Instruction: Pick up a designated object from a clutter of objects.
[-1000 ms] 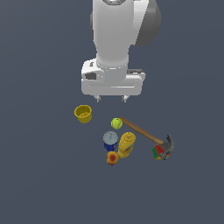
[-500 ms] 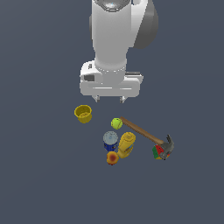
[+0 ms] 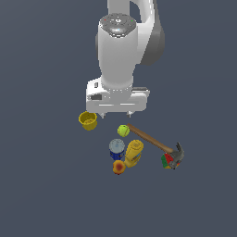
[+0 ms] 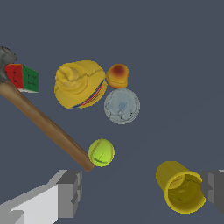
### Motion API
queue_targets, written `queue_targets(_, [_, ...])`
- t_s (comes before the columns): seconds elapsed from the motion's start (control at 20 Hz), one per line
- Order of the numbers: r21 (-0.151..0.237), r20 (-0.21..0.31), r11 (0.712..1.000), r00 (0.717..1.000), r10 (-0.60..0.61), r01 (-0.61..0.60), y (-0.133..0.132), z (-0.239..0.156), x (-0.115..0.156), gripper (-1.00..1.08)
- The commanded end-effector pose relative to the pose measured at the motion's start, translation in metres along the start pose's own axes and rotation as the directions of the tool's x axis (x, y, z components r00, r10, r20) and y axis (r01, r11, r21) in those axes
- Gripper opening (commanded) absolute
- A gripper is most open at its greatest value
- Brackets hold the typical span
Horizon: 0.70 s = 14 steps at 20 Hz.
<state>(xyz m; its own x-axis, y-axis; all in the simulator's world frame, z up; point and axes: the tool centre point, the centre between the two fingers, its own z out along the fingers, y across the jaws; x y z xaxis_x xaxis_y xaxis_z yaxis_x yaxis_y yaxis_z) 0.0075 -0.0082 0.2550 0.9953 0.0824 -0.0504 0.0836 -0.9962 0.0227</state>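
The gripper (image 3: 116, 112) hangs above the floor w/ its jaws spread wide and nothing between them; in the wrist view one finger (image 4: 70, 192) shows at one edge and the other at the opposite edge, w/ floor and the yellow cup visible below in the gap. It sits over the near side of the clutter, approx. between the yellow cup (image 3: 88, 120) and the tennis ball (image 3: 123, 130), not yet over the target. The cup lies just beside one fingertip in the wrist view; the ball touches or nearly touches the end of the hammer (image 3: 155, 142) handle. The blue can (image 3: 116, 149), i.e. the designated object, stands upright beyond the ball, its silvery top facing up, untouched. It's tightly hemmed: mustard bottle (image 3: 133, 153) right against it on the exterior view's right, orange-red fruit (image 3: 119, 167) just beside it on the far side from the gripper. The multicoloured cube (image 3: 167, 161) sits by the hammer head, well apart from the can. Progress, judged: early, approach phase only. No grasp, no lift. Left to do: centre over the can, descend, close on it w/o clipping bottle or fruit, then raise it clear.
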Motion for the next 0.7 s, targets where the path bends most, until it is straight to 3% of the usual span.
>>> queue_targets(0.0, [0.001,-0.005,0.999,0.999,-0.042,0.042,0.000,0.014,0.008,1.00])
queue_targets(0.65, [0.004,-0.044,0.957,0.956,-0.290,0.290,0.001,0.104,0.049,1.00])
